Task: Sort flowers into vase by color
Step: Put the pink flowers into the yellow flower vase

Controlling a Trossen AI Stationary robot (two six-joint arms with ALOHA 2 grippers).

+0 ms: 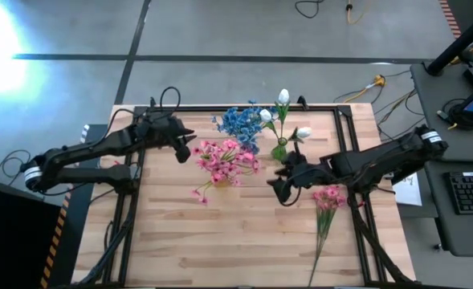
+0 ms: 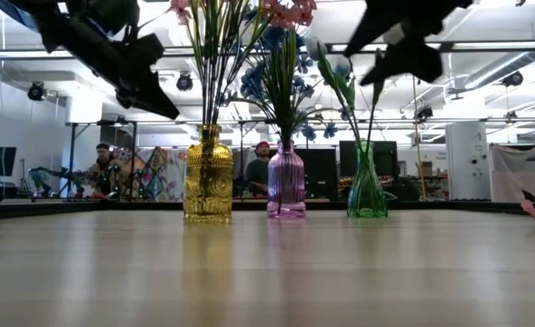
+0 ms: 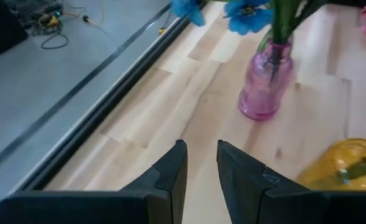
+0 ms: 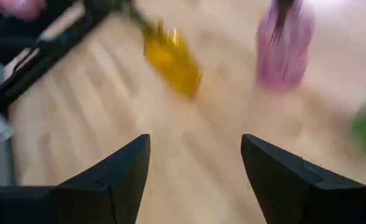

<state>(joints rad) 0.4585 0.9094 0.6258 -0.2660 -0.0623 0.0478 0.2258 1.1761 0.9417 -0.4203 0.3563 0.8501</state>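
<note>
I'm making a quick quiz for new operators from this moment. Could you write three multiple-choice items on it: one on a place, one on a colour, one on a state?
1. Where does the loose pink spray lie?
A. On the table by the right gripper
B. In the green vase
C. On the floor

2. Which vase holds the blue flowers?
A. Yellow
B. Purple
C. Green

3. How does the right gripper stand?
A. Shut on a stem
B. Shut, empty
C. Open, empty

Answers:
1 A: the high view shows it flat on the wood beside the right gripper.
2 B: in the low view the blue blossoms rise from the purple vase, between the yellow vase and the green vase.
3 C: its wrist view shows the fingers wide apart with only table between them.
</note>
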